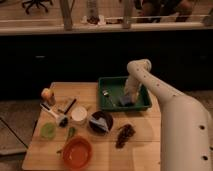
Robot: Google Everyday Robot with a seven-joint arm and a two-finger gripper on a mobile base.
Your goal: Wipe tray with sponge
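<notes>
The dark green tray (111, 86) sits at the back right of the wooden table. The pale blue-grey sponge (125, 101) lies inside the tray near its front right. My gripper (128, 94) reaches down into the tray from the white arm and sits right on top of the sponge, pressing it to the tray floor. A small pale object (106, 93) lies in the tray's left part.
A dark bowl with a bluish piece (100, 121), a round orange bowl (77, 152), a white cup (78, 114), a white-handled brush (54, 114), a green lid (48, 130), an apple (47, 94) and a brown clump (124, 134) stand on the table (45, 155).
</notes>
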